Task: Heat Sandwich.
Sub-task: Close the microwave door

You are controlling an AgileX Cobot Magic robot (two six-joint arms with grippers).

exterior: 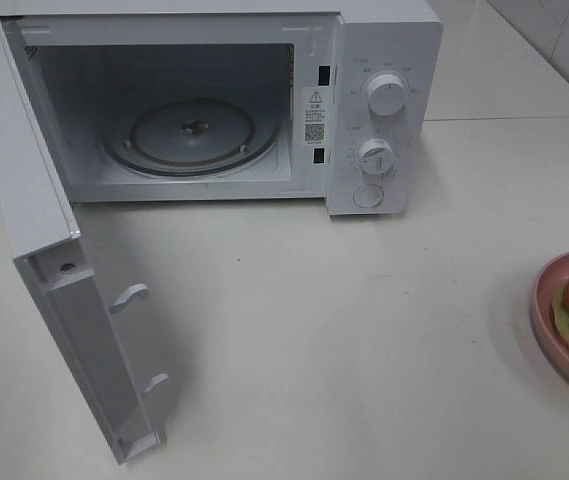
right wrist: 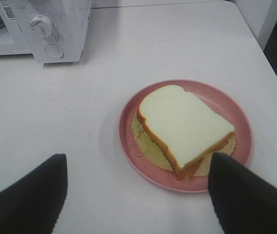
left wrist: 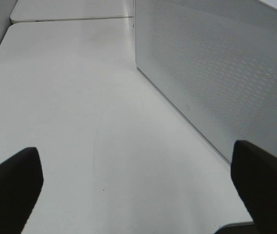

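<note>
On the left the microwave [exterior: 204, 110] stands with its door [exterior: 54, 270] swung wide and our left gripper [left wrist: 138, 190] spread open and empty beside it. At the far right the sandwich [right wrist: 184, 129] lies on its plate [right wrist: 235, 109]; our right gripper [right wrist: 138, 195] hovers near it with jaws apart, holding nothing. We should probably take the plate by its near rim and keep it level.
</note>
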